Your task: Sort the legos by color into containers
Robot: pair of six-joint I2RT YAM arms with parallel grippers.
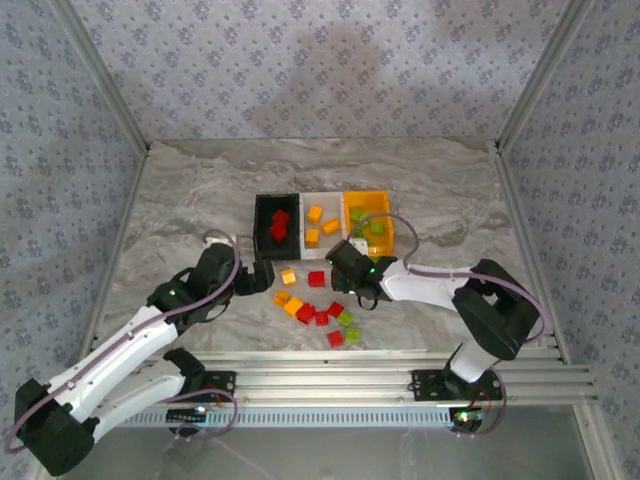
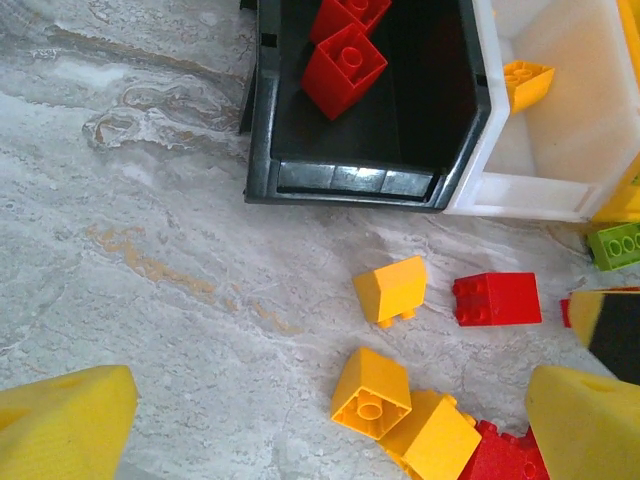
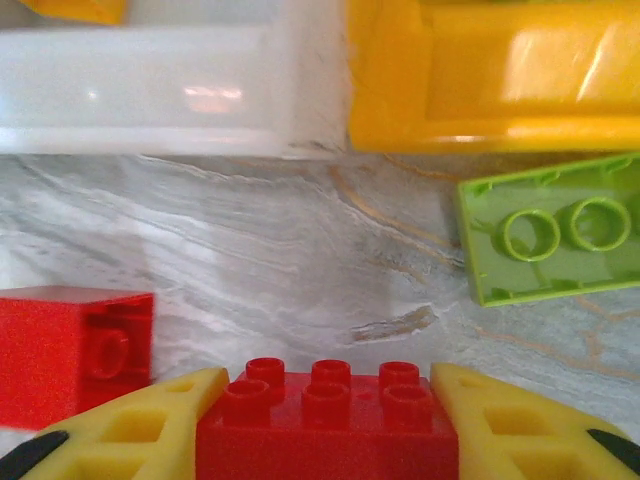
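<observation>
Pinching a red brick (image 3: 330, 440), the right gripper (image 3: 325, 400) hangs low over the marbled grey bench (image 1: 180, 200), just front-right of the black bin (image 2: 350, 180). Left gripper (image 1: 262, 277), jaws spread, sits before that bin's near wall; loose legos (image 1: 293, 307) front-right of it, open bench leftward, patterned walls (image 1: 300, 60) beyond.

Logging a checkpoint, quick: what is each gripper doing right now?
Left gripper: open, holding nothing.
Right gripper: closed on a red lego brick.
</observation>
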